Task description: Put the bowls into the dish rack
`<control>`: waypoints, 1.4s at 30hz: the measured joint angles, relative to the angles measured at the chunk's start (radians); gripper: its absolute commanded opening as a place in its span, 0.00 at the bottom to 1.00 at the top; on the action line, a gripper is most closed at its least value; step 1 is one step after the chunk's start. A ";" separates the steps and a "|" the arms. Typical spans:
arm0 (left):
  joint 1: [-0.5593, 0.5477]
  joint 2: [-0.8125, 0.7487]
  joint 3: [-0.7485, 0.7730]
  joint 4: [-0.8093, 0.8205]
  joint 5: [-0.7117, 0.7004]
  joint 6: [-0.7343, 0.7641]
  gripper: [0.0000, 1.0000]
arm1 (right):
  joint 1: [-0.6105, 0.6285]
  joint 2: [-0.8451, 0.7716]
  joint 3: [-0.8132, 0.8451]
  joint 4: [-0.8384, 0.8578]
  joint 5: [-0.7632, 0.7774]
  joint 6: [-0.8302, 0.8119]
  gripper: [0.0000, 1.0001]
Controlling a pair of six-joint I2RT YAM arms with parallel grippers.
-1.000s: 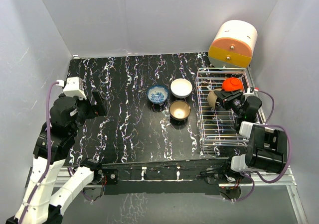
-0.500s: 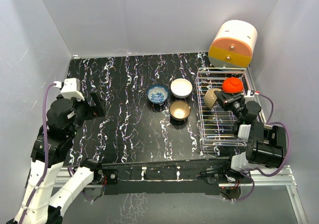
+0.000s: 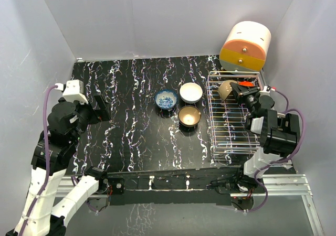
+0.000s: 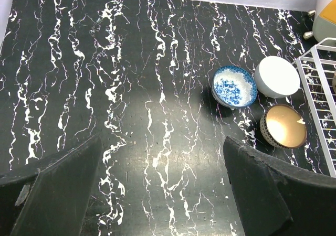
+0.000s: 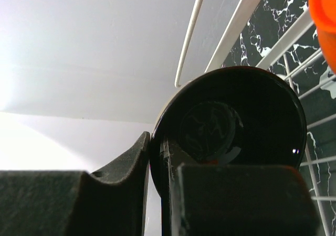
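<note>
Right jaws: closed tight on the rim of the black-and-tan bowl, one finger inside and one outside, as seen from the right wrist.

- The bowl is held on edge over the far-left corner of the dish rack. Its tan outside is turned left and up, and its dark inside is turned back toward the wrist.
- Whether the lower rim already touches the wires cannot be told.
- The red bowl is seen just right of the held bowl, in the far end of the rack, largely hidden by the right arm.
- The rack's long axis runs near to far. Its near part is left unfilled.

Left jaws: spread wide with nothing between them, hanging over the left side of the surface, about midway between near and far.

Bowls left on the surface, all upright, left of the rack and close together:
- the blue-and-white bowl
- the white bowl, closest to the rack
- the gold-lined bowl, nearest the arms

Judgement:
- The held bowl is taken to be at its slot, so the next move should be a short lowering and release, with the red bowl avoided on the right.
- The three remaining bowls lie left of the right jaws, and the right arm is judged the closer one.
</note>
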 measured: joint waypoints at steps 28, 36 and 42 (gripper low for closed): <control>0.000 0.010 0.013 -0.013 -0.029 0.022 0.97 | 0.135 0.192 0.082 0.151 0.135 0.072 0.08; 0.000 0.010 0.016 -0.013 -0.029 0.023 0.97 | 0.135 0.190 0.021 0.225 0.140 0.108 0.12; 0.000 0.010 0.016 -0.013 -0.028 0.021 0.97 | 0.133 0.151 -0.038 0.227 0.147 0.113 0.11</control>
